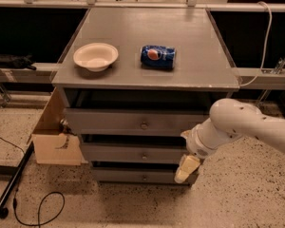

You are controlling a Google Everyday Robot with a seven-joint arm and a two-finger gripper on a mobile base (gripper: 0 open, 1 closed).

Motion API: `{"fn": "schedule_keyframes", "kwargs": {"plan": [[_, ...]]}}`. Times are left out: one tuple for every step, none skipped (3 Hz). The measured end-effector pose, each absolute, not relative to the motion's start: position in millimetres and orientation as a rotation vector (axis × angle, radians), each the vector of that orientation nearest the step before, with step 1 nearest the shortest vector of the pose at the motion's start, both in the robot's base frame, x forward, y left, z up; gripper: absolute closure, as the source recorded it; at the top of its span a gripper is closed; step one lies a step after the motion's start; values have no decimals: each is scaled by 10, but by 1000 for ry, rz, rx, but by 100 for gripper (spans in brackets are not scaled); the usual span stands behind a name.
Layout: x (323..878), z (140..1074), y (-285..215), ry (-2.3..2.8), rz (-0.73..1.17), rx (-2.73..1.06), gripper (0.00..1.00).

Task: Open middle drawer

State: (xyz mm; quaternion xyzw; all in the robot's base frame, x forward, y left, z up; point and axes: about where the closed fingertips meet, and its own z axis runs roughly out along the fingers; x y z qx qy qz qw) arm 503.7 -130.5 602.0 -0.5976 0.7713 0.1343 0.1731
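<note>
1. Middle drawer is the second of the three grey fronts on the cabinet, between the taller top drawer and the small bottom drawer. It looks shut to us, with its front roughly in line with the other two, so we'd say the opening hasn't started.
2. Its little round knob sits dead centre. That's the only grab point we can spot, so we reckon the pull has to come from there.
3. Gripper hangs off the white arm at the right end of the fronts, low down, about level with the middle and bottom drawers. It's off to the right of the knob and not touching it.
4. We honestly can't tell whether the gripper is wide or narrow from this angle. We don't see it holding anything.
5. Our guess on the pose: coming in low from the side keeps the arm under the overhanging tabletop. Next it'd need to shift left and a touch up to line up with the knob.
6. Up top, a white bowl and a blue can sit near each other. The can lies on its side, so a jerky pull might roll it.
7. A cardboard box leans against the cabinet's left side, out of the drawer's path as far as we can judge.
</note>
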Motion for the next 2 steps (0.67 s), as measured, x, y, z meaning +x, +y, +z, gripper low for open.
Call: {"fn": "schedule_keyframes", "kwargs": {"plan": [[5052, 5830, -1360, 2188, 468, -1626, 0], [5213, 5373, -1174, 2183, 594, -1588, 0]]}}
